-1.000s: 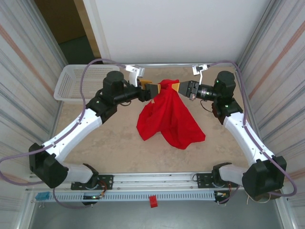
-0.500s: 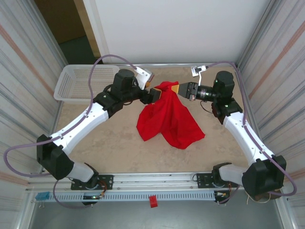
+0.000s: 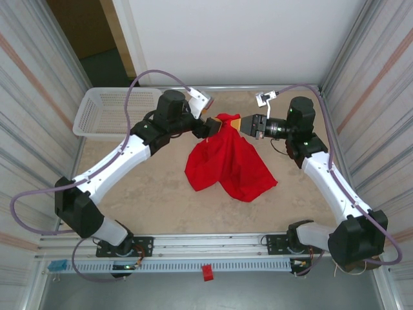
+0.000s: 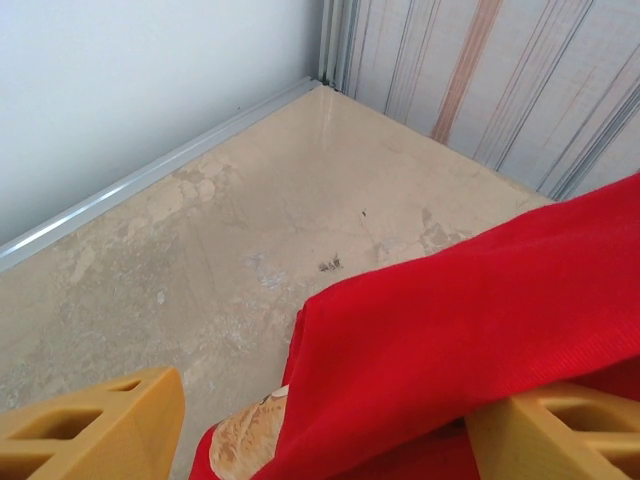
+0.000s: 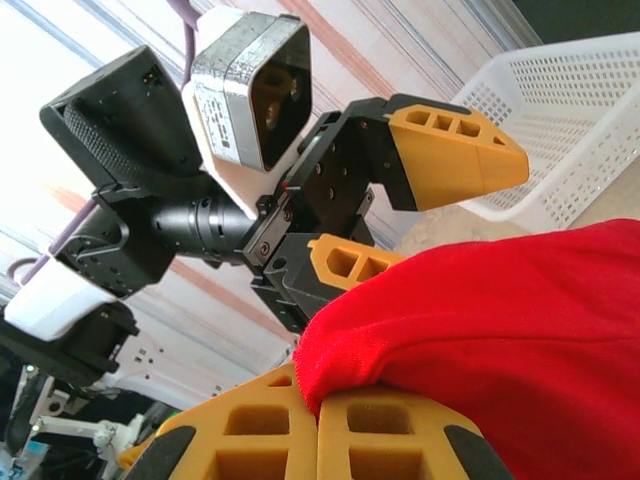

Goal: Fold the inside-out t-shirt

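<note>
Since a second ago my left arm has pushed its elbow farther in over the table [image 3: 148, 187] and rolled its wrist, so the wrist camera housing now sits at the far side of the hand. My right arm has barely shifted, and the inside-out t-shirt [image 3: 229, 161] hangs much as it did.

My left gripper [image 3: 210, 127] is at the left side of the shirt's raised top, and its jaws stand apart. From my right wrist I see one yellow finger [image 5: 455, 150] clear above the cloth and the other partly behind the red fold. From my left wrist the two fingers [image 4: 90, 425] sit wide of each other, with red cloth lying over the right one.

My right gripper [image 3: 244, 123] is clamped on the shirt's top edge from the right, its two pads pressed together around a pinch of fabric.

The shirt is lifted at that top point, far and about centre on the table. It drapes down toward the near side and spreads in loose folds on the surface. A white mesh basket [image 3: 106, 110] sits at the far left, well apart from the cloth.
</note>
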